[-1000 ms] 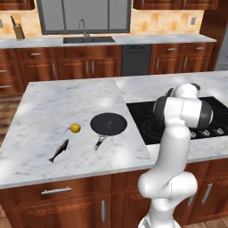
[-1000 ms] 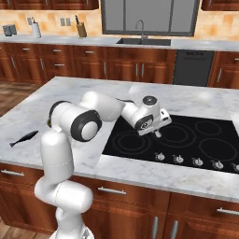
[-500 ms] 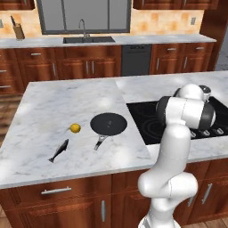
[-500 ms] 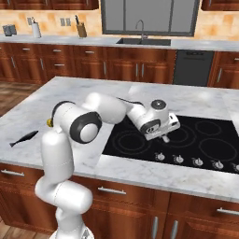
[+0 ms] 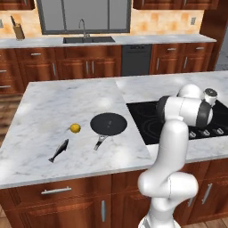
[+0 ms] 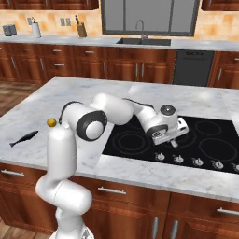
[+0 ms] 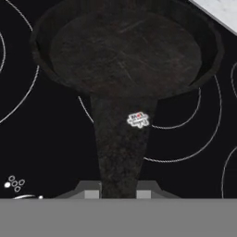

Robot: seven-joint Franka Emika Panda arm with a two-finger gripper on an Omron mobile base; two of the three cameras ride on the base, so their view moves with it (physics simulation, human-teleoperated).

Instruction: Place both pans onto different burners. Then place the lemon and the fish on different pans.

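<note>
The gripper (image 7: 117,193) is closed on the handle of one pan (image 7: 125,55); in the hand view its two fingertips (image 7: 91,193) sit either side of the dark handle, which runs up to the round black pan bowl lying over the black cooktop (image 7: 28,134). Thin grey burner rings (image 7: 203,134) curve out from under the pan and its handle, and a corner of the pale marble counter (image 7: 220,9) shows at the upper right of that view.

Since a second ago the arm has swung rightward over the cooktop. In the right base view the hand (image 6: 169,130) was over the left part of the glass and now hangs over its middle front, just above the row of small silver knobs (image 6: 196,161). In the left base view the wrist has likewise moved toward the right edge of the picture, and the dark elbow joint (image 5: 202,115) now covers much of the cooktop (image 5: 142,118). The carried pan itself is hidden behind the hand in both base views.

The other things have stayed put. The second pan (image 5: 108,124) rests on the marble left of the cooktop, its handle pointing toward the counter's front edge. The lemon (image 5: 75,128) lies just left of it, apart from it, and the fish (image 5: 59,151) lies nearer the front edge, left of the handle.
</note>
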